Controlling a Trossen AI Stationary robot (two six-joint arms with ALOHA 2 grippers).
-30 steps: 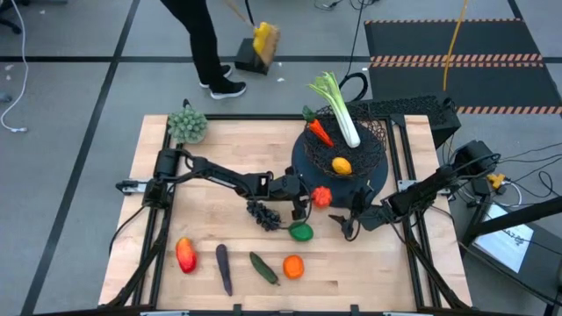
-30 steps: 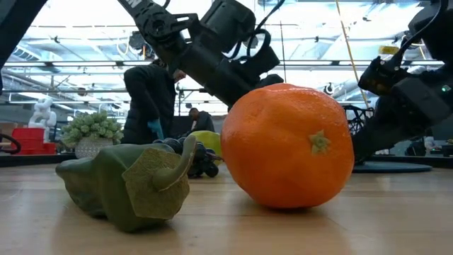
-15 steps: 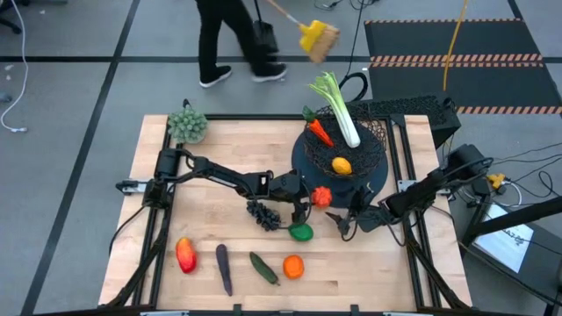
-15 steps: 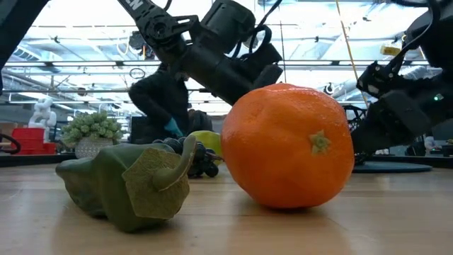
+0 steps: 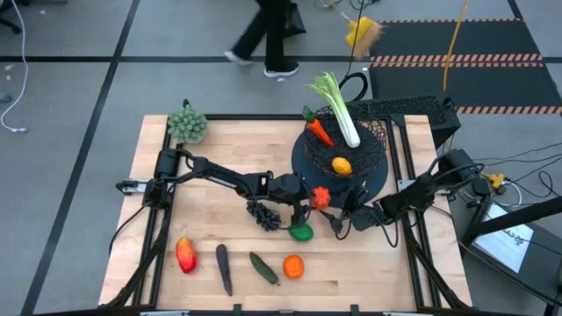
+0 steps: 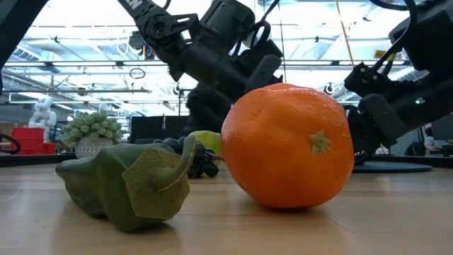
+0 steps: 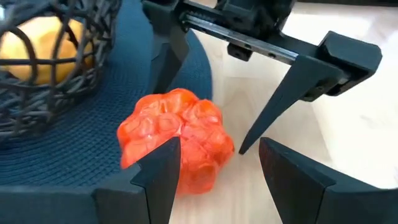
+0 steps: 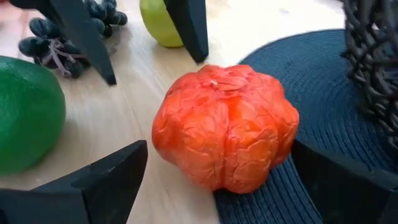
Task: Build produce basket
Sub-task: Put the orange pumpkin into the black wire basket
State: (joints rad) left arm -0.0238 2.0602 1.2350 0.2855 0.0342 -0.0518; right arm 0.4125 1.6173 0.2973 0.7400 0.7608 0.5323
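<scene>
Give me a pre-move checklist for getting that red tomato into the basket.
1. Right hand open wide around the red tomato: ok.
2. Left hand clear of the tomato: not ok; it sits close, one finger in front of the tomato.
3. Tomato fully on the table: not ok; it rests partly on the basket's dark base.
4. Room in the basket: ok; only leek, carrot and lemon inside.
5. Tomato gripped: not ok.

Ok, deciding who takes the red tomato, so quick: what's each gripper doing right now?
Left gripper: open, empty, fingers at the red tomato.
Right gripper: open wide, fingers either side of the same tomato, not gripping.
</scene>
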